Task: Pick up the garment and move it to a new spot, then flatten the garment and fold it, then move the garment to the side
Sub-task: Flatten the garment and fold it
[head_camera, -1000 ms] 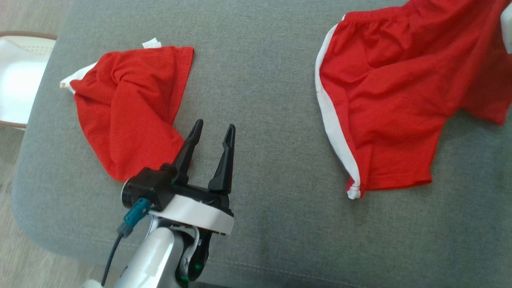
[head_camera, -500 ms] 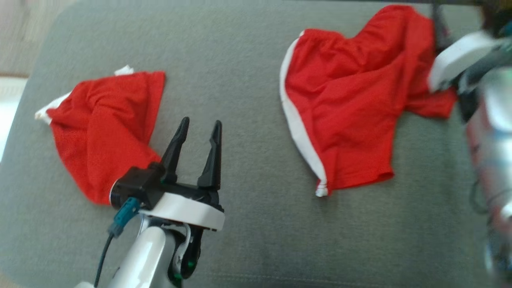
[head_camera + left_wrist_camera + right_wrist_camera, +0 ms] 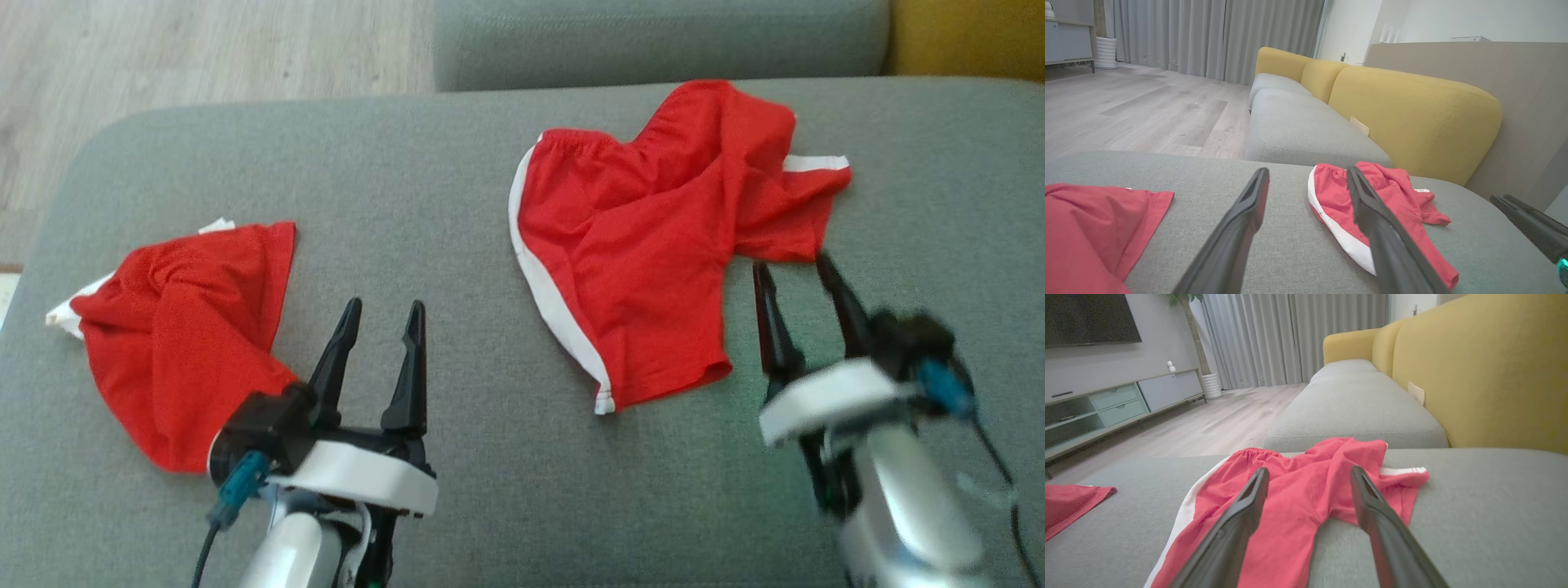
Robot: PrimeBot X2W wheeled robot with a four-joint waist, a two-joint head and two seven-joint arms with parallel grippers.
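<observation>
Lying crumpled on couch point(image 3: 457, 204): red shorts point(image 3: 645, 245)

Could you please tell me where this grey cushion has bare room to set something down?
The widest bare patch of the grey cushion lies between the crumpled red garment and the red shorts, beyond the left end effector. Another runs along the near edge between both end effectors. It is crowded by the shorts' leg, at the right end effector.

Grey sofa point(image 3: 490, 204), yellow backrest point(image 3: 1412, 114), wood floor point(image 3: 1147, 110), curtains point(image 3: 1208, 36)
</observation>
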